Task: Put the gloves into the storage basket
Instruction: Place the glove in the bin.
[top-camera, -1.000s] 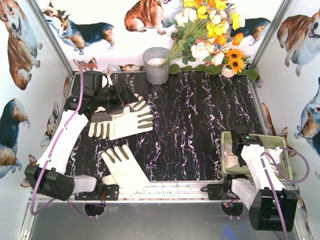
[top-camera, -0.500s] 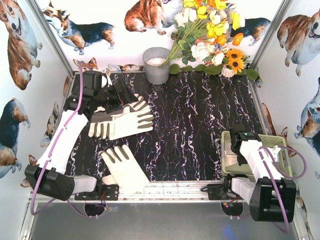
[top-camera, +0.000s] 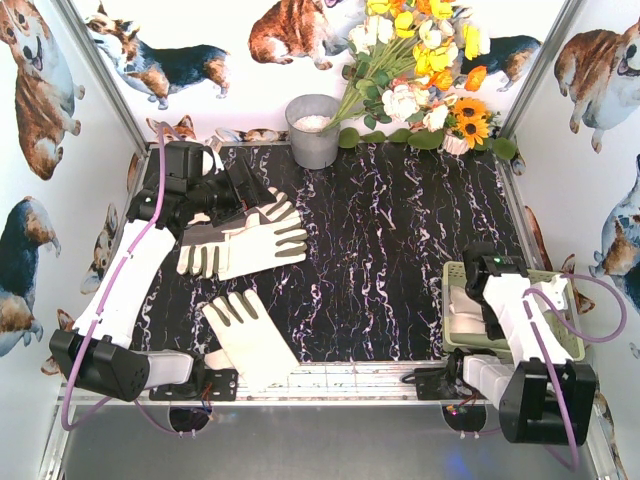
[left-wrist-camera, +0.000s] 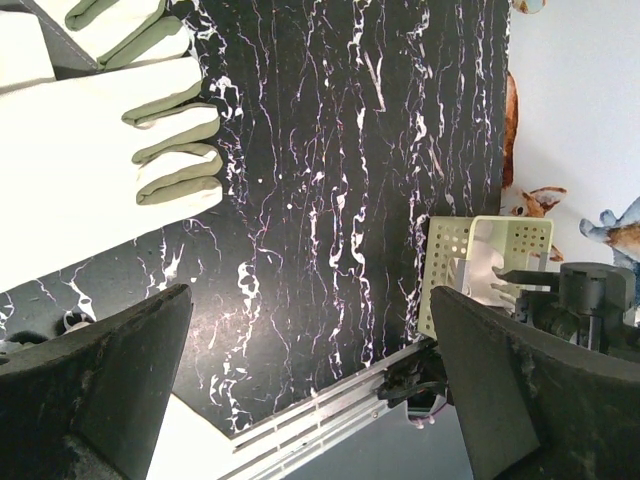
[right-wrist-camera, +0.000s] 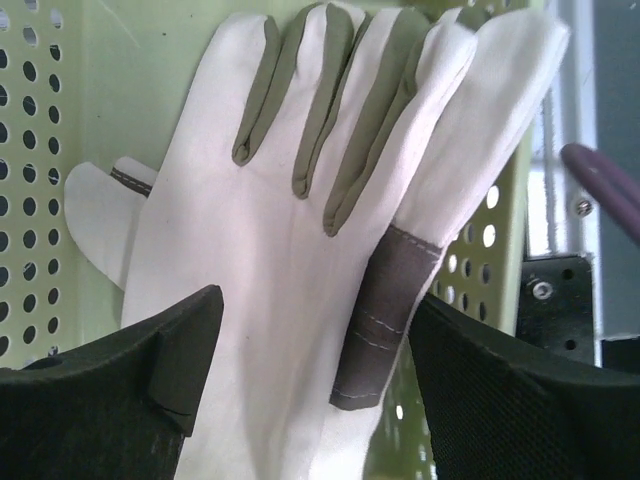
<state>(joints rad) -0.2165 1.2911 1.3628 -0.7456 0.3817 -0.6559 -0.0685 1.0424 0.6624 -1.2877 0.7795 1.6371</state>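
We see our right pincer (right-wrist-camera: 315, 345) with its jaws spread apart above the storage basket (right-wrist-camera: 60, 130), gripping nothing. One glove (right-wrist-camera: 250, 260) lies flat inside the basket, its olive fingers pointing away from the pincer. Our left pincer (left-wrist-camera: 310, 320) hangs wide open at the far left of the tabletop (top-camera: 400, 230), by the overlapping gloves (top-camera: 255, 240). Another glove (top-camera: 245, 335) lies near the front edge.
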